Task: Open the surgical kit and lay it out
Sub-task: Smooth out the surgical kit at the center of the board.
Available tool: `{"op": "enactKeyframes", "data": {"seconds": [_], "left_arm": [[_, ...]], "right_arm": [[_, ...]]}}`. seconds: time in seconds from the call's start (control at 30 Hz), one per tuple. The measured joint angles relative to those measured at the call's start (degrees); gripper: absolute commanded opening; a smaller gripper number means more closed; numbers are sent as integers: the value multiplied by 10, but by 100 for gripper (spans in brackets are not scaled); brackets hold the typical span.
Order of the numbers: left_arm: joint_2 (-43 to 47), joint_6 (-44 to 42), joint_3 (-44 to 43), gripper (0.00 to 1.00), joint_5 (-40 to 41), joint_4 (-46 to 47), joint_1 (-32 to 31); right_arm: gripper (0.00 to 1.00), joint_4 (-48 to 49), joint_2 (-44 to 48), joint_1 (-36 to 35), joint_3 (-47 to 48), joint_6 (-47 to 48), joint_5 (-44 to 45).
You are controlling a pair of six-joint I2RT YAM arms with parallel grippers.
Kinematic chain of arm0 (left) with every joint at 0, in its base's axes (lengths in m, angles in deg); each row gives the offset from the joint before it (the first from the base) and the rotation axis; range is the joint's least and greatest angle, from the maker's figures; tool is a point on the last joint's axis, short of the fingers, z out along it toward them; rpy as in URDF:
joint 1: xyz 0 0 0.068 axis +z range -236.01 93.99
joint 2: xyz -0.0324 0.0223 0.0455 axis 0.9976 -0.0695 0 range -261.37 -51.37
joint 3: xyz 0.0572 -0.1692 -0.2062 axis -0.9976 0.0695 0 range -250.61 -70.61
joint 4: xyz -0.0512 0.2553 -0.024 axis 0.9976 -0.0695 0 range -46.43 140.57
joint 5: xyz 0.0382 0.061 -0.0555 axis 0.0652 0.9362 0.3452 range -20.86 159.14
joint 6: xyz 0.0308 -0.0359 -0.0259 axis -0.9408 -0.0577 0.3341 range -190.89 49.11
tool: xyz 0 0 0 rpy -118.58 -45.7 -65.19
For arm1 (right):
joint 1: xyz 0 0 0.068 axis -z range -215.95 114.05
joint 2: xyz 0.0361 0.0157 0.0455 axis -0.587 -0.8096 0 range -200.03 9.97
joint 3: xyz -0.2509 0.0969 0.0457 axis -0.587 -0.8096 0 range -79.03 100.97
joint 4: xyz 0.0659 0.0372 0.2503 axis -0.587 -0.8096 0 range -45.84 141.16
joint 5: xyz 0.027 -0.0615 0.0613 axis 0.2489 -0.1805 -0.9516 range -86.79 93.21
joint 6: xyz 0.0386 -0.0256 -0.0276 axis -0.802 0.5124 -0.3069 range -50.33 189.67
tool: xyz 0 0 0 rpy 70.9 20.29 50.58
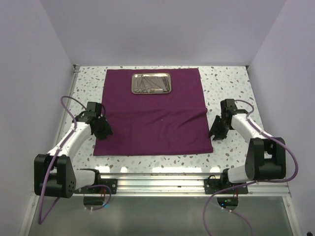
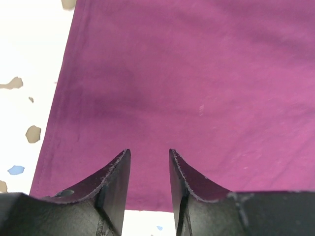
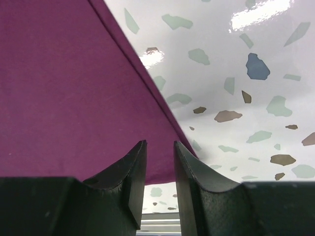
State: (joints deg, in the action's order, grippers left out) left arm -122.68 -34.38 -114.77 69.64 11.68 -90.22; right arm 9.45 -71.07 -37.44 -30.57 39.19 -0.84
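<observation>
Cloth (image 1: 152, 110) lies spread on the table (image 1: 227, 84), steel tray (image 1: 135, 83) (instruments (image 1: 150, 83) inside) near its far edge, while left gripper (image 2: 147, 153) and right gripper (image 3: 160, 143) sit by its near corners, jaws narrowly parted, holding nothing.

Maroon cloth (image 1: 147, 123) lies spread open (creased at right), steel tray (image 1: 134, 83) of instruments (image 1: 151, 83) near its far edge.

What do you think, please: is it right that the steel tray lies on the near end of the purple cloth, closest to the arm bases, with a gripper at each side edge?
Not quite. The steel tray lies on the far end of the purple cloth, as the top external view shows. The rest holds: the left gripper is at the cloth's left edge and the right gripper at its right edge.
</observation>
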Motion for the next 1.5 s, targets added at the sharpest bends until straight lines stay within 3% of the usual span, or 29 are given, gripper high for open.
{"op": "enactKeyframes", "data": {"seconds": [0.43,0.5,0.57,0.7,1.03,1.27,1.5], "left_arm": [[-16,6,39,31,0,11,0],[-23,6,40,27,0,13,0],[-30,6,41,19,0,19,0],[-44,6,51,0,-3,31,0],[-54,3,34,0,-14,19,0],[13,1,-48,0,-12,-39,0],[92,1,-81,0,-11,-91,0]], "right_arm": [[20,24,-60,-39,-23,5,12],[13,22,-65,-46,-18,5,17],[0,21,-72,-53,-14,5,21],[0,18,-83,-67,-3,3,22],[0,-43,-75,-76,35,5,42],[0,-144,28,-78,112,6,46],[0,-213,110,-81,105,8,42]]}}
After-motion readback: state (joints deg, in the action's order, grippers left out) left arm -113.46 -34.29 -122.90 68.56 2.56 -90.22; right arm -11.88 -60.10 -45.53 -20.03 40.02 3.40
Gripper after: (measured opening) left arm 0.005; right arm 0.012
